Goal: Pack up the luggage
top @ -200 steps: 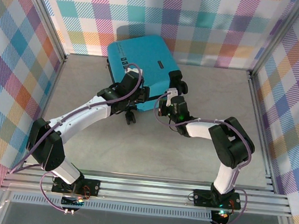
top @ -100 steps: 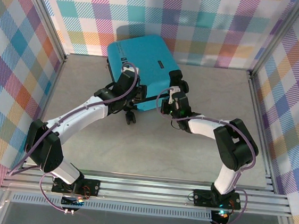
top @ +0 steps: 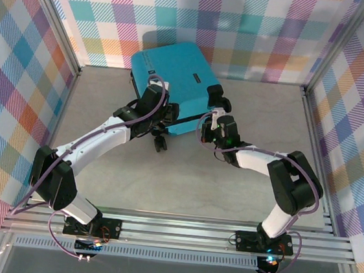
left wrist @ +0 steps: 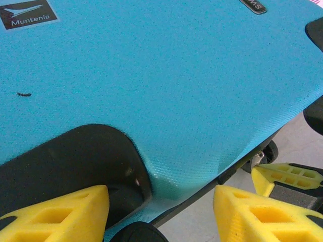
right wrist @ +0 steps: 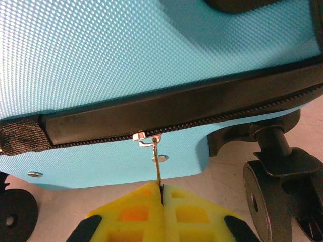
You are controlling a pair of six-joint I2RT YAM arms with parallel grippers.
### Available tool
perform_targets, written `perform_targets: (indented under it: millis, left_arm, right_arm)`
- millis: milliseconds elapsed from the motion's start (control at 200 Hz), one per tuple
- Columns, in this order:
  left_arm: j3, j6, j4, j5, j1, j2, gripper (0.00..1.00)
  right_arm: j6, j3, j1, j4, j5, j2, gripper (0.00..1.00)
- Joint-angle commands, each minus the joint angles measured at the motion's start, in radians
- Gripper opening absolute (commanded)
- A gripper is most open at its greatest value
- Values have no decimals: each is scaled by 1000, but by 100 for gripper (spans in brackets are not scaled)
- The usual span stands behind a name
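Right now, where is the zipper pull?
In the right wrist view, the zipper pull runs from the luggage's black zipper edge, pinched by the shut right gripper, left of a wheel.

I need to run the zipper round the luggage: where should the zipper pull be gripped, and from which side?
Pinch the free end of the zipper pull, coming straight at the zipper edge of the luggage so the tab points into the jaws. It is a thin flat metal tab sticking out from the slider, so pads close on its faces, as the right gripper does.
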Motion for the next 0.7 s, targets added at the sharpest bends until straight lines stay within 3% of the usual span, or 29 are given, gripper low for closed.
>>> perform_targets:
  millis: [0, 390, 695]
  left_arm:
    - [-62, -21, -233, -8, 37, 73, 57]
    - [44, -15, -225, -47, -120, 167, 56]
    - [66, -43, -307, -213, -125, 288, 56]
  right_arm:
    - [96, -31, -56, -19, 143, 28, 0]
    - [91, -16, -53, 3, 162, 54, 0]
    - [78, 7, -62, -111, 284, 24, 0]
